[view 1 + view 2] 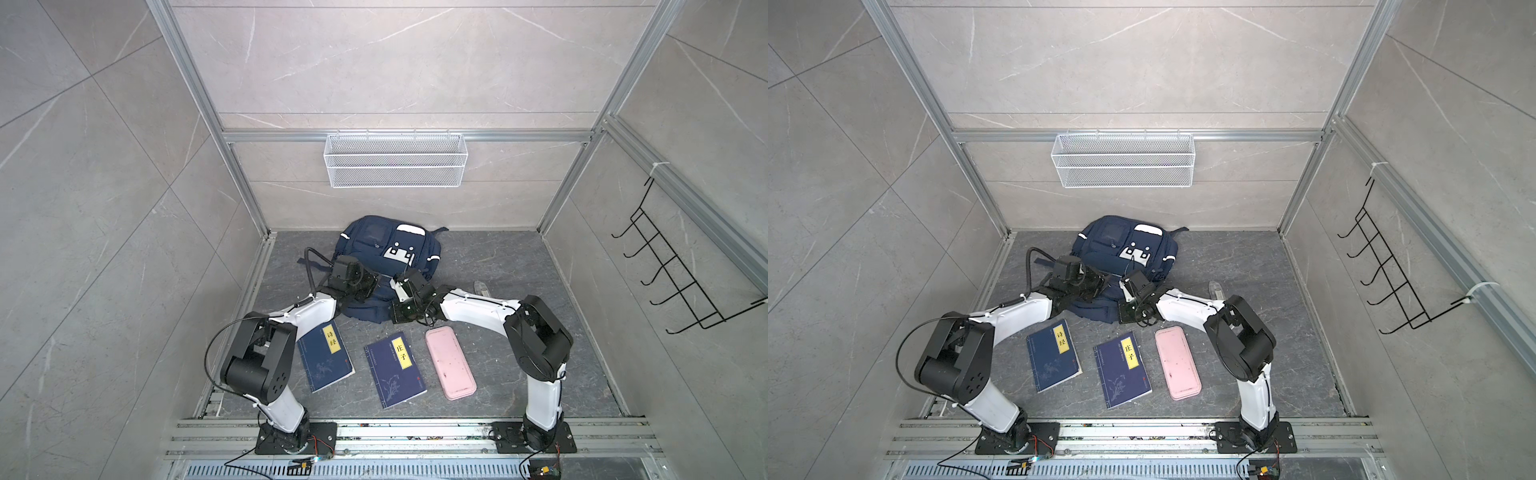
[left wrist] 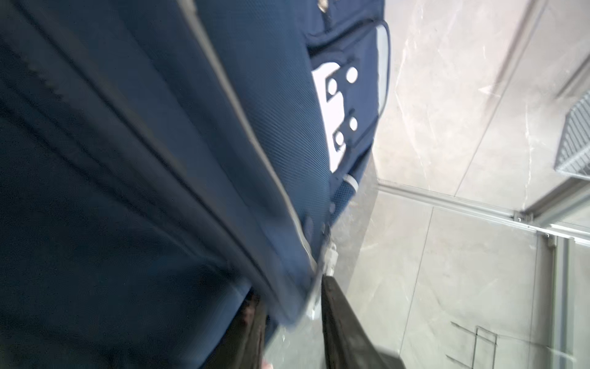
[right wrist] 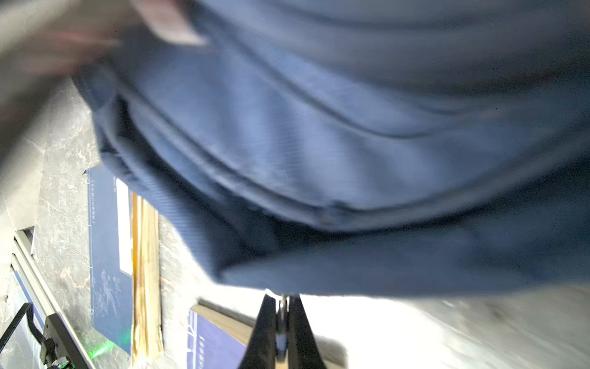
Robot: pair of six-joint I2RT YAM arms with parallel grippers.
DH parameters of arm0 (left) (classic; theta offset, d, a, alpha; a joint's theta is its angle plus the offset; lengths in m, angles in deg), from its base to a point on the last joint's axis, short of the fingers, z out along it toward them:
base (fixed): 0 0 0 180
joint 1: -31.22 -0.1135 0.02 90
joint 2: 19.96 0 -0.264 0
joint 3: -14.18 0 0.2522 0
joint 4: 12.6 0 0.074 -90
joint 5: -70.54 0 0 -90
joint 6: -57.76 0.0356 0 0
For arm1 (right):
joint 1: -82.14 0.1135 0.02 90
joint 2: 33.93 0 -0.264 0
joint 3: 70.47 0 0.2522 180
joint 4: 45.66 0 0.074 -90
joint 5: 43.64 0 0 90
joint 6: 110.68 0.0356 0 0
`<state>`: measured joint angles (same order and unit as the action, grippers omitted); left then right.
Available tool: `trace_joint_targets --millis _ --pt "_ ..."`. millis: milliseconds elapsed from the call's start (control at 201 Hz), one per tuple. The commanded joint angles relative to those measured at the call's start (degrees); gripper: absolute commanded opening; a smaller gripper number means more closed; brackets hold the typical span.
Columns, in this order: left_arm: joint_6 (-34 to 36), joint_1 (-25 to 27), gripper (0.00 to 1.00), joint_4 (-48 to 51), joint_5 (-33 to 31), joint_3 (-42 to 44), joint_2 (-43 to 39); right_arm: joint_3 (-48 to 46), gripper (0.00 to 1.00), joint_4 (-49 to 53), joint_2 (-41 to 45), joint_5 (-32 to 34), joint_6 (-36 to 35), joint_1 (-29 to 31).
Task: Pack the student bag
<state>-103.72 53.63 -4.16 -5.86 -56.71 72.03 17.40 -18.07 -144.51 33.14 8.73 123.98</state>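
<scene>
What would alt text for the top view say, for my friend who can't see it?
From above, a left arm and a right arm, white and black, meet at the near edge of a navy bag on a dark floor. In front lie two blue books and a pink case; a wire basket hangs on the back wall.

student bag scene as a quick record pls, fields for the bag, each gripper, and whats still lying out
bag: student bag lying on the dark surface, near the back wall
left: left gripper open, the bag's edge between its fingers
right: right gripper shut on what looks like a zip pull at the bag's near edge
still out: navy books and pink case, flat in a row in front of the bag
packed so far: nothing visibly inside
</scene>
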Motion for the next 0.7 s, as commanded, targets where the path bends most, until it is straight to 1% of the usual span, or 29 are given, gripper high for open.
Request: trace_joint_targets --millis 0,110,214,309,373,458,597,692 --pt "11.0 -1.3 0.37 14.2 -0.5 -4.6 -7.0 -3.1 0.00 0.0 5.2 -0.8 0.0 -3.0" --pt "15.9 -3.4 0.37 21.7 -2.5 -5.7 -10.2 -4.9 0.00 1.1 7.7 -1.0 -1.0 -4.8" --pt "20.6 -6.0 0.35 27.1 -2.9 -7.1 -10.4 -6.7 0.00 2.8 9.9 -0.1 -2.6 -6.1" --pt "24.1 -8.0 0.35 30.4 -0.7 -8.2 -8.3 -8.3 0.00 4.4 11.7 0.5 -3.9 -7.7" --pt "25.9 -8.3 0.34 31.7 1.2 -8.5 -6.3 -9.3 0.00 5.5 12.7 1.1 -4.7 -9.0" --pt "26.6 -8.3 0.34 30.8 3.4 -7.1 -4.5 -9.9 0.00 6.6 13.6 1.5 -5.6 -10.0" --pt "25.3 -8.1 0.34 26.4 5.4 -3.0 -3.5 -9.8 0.00 7.7 14.0 1.6 -6.6 -10.6" --pt "24.8 -8.1 0.31 24.2 6.3 -1.6 -2.6 -9.4 0.00 8.3 13.2 0.5 -7.1 -10.6"
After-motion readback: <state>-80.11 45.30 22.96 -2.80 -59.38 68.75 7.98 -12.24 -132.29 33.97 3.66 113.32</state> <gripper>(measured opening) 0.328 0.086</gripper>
